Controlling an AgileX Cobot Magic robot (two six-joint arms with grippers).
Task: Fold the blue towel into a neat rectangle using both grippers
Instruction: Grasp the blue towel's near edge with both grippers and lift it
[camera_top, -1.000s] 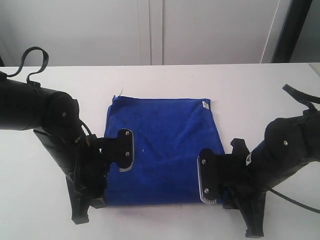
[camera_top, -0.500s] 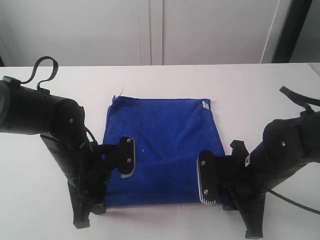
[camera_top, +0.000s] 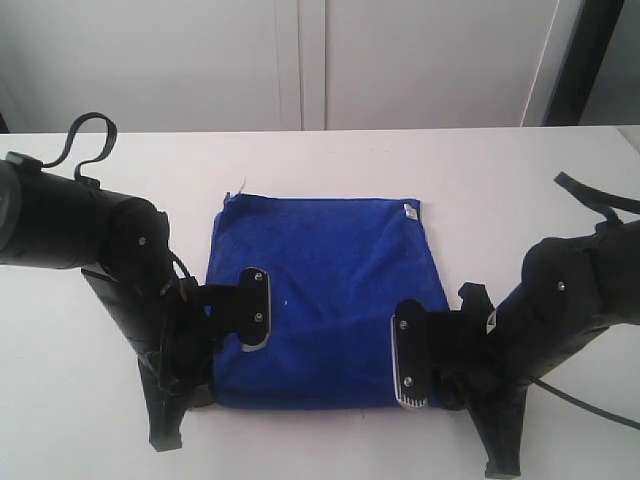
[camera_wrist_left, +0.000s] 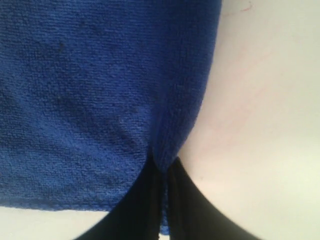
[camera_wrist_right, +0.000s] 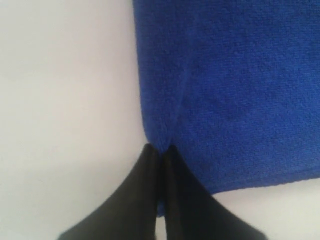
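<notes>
Blue microfibre towel (camera_top: 325, 280) gripped.
Black left gripper (camera_wrist_left: 163, 167) and right gripper (camera_wrist_right: 161, 150) clamp it toward the white bench's (camera_top: 500, 170) near edge; we should lift evenly next.

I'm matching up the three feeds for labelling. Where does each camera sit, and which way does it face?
Exterior view: raised, looking down across the white table at the blue towel; the left arm and right arm both show.
Left wrist view: on the left arm, looking along the left end effector, shut on the towel's side edge.
Right wrist view: on the right arm, looking along the right end effector, shut on the opposite side edge.
Shared: both wrist views show closed black fingertips, towel and bare table.
</notes>
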